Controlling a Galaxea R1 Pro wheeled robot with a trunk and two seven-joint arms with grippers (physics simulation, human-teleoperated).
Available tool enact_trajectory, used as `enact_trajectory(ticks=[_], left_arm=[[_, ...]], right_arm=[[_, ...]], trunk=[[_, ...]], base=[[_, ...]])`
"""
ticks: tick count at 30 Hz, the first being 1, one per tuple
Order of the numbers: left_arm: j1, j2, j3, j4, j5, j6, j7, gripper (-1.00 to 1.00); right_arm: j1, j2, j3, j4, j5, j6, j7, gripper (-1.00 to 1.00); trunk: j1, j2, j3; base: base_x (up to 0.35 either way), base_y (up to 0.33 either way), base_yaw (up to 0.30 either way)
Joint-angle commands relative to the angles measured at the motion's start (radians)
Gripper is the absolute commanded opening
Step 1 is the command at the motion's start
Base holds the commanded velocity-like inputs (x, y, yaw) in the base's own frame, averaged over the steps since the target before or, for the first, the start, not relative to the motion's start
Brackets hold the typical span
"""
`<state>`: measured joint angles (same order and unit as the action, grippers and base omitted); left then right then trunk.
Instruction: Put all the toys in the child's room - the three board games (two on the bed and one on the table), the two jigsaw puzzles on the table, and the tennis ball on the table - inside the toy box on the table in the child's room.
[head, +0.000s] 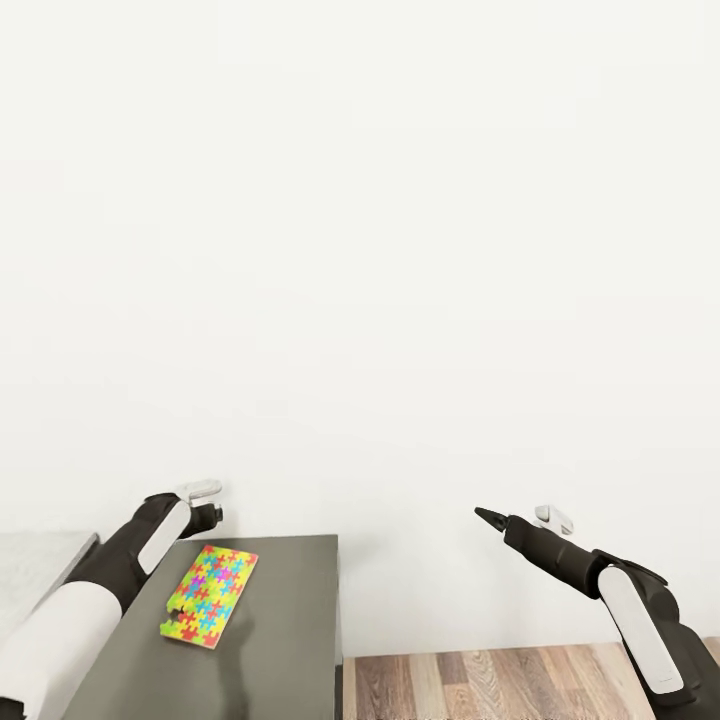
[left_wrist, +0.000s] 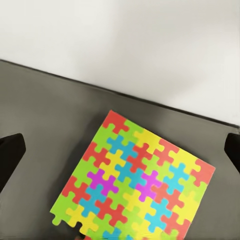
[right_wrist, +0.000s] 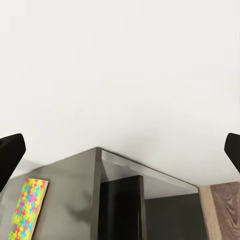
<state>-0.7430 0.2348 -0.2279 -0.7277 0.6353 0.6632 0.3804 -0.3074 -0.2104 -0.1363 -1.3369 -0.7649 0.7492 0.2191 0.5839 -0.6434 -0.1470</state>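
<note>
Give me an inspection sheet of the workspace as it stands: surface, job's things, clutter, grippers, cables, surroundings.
Surface: dark grey desk, flat top, against the wall; a strip of a pale grey top at the head view's left edge.
Job's things: one jigsaw puzzle lying flat on the dark desk near its left side, one edge piece missing.
Clutter: nothing seen.
Grippers: left gripper open, above the puzzle, holding nothing; right gripper open, empty, in the air to the right of the desk, off its edge.
Cables: nothing seen.
Surroundings: plain white wall behind; wood-plank floor right of the desk.
</note>
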Motion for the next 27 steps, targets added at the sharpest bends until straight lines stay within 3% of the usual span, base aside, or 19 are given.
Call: enact_trajectory(ticks=[1, 18, 27], left_arm=[[-0.001, 0.001, -0.009, 0.006, 0.010, 0.000, 0.009, 1.00], [-0.001, 0.000, -0.045, 0.054, -0.016, -0.005, 0.009, 1.00], [-0.001, -0.006, -0.049, 0.055, -0.061, -0.057, 0.009, 1.00]], right_arm=[[-0.001, 0.000, -0.002, 0.000, 0.003, 0.005, 0.005, 1.00], [-0.001, 0.000, -0.002, -0.003, 0.003, 0.005, 0.005, 1.00], [-0.001, 0.000, -0.001, -0.005, 0.003, 0.005, 0.005, 1.00]], trunk=[[0.000, -0.002, -0.003], [0.000, -0.002, -0.031], [0.000, -0.002, -0.046]], base=[[0.000, 0.000, 0.000], [0.000, 0.000, 0.000], [0.000, 0.000, 0.000]])
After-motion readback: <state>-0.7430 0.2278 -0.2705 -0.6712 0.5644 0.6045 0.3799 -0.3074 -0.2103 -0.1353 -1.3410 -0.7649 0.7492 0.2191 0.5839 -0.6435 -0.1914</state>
